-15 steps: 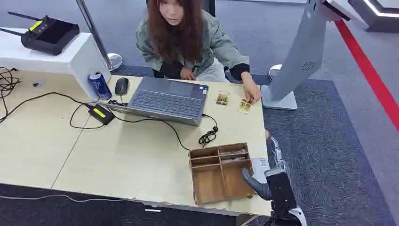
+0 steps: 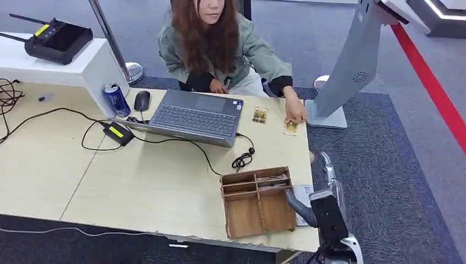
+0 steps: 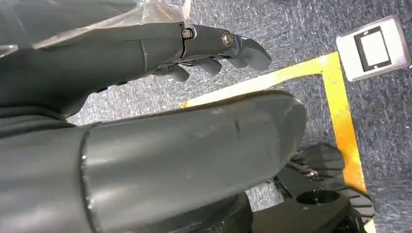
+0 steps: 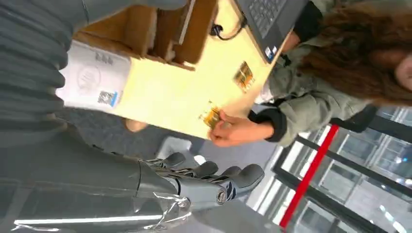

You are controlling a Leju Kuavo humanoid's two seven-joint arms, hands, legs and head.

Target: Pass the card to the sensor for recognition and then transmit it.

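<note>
Two small gold cards lie near the table's far right corner. A person's hand (image 2: 295, 111) presses on the one by the edge (image 2: 290, 128), also visible in the right wrist view as card (image 4: 212, 117) under that hand (image 4: 233, 132). The other card (image 2: 260, 114) lies free beside the laptop. A white sensor pad (image 2: 304, 193) with a QR label (image 4: 92, 80) lies right of the wooden box. My right hand (image 2: 321, 201) hovers at the table's right edge beside the pad, fingers (image 4: 209, 177) spread and holding nothing. My left hand (image 3: 209, 46) hangs over the carpet, holding nothing.
A wooden divided box (image 2: 244, 217) stands at the front right. A laptop (image 2: 192, 116) with cables, a mouse (image 2: 142, 100) and a blue can (image 2: 117, 99) sit further back. A person leans over the far edge. A grey kiosk stand (image 2: 346, 71) rises right of the table.
The person has slid the edge card a little nearer along the table's right side. My right hand has shifted slightly right, uncovering more of the white pad.
</note>
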